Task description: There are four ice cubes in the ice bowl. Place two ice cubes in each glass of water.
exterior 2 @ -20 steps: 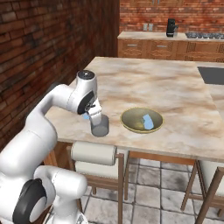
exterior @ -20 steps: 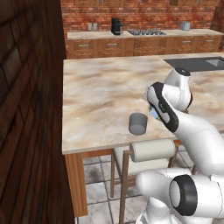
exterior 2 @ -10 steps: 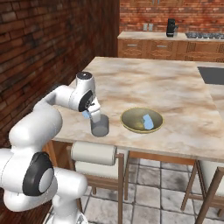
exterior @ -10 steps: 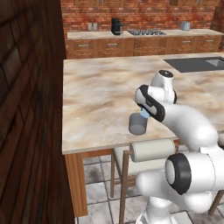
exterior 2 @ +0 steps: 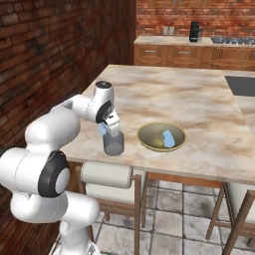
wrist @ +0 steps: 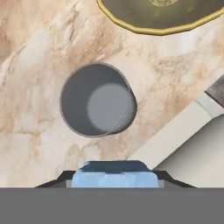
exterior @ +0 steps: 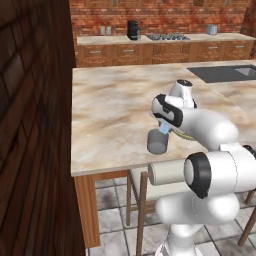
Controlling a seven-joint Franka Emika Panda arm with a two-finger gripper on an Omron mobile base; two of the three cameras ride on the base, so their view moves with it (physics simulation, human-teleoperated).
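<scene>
**Ice cube held over the near tumbler**

A pale blue ice cube (wrist: 114,176) sat clamped between the dark fingertips of the gripper (exterior 2: 105,129), which was closed on it. In the hand view the cube lay at the bottom of the picture, with the open mouth of a grey-blue glass of water (wrist: 97,99) just beyond it. In the right base view the held cube (exterior 2: 103,129) hung just above the rim of that glass (exterior 2: 113,143), slightly to its left side. The left base view showed the same: the cube (exterior: 164,130) above the upper right edge of the glass (exterior: 157,142).

The glass stood on the marble counter (exterior 2: 164,97), near the counter's front edge. Just beside it, apart from it, lay the ice bowl (exterior 2: 161,137), olive-yellow with a thin golden rim, holding ice cubes (exterior 2: 167,139) toward its right side; their number could not be told for certain. The bowl's rim (wrist: 157,27) also crossed the top of the hand view.

Below the counter edge stood a stool (exterior 2: 106,175) with a pale padded backrest.
</scene>
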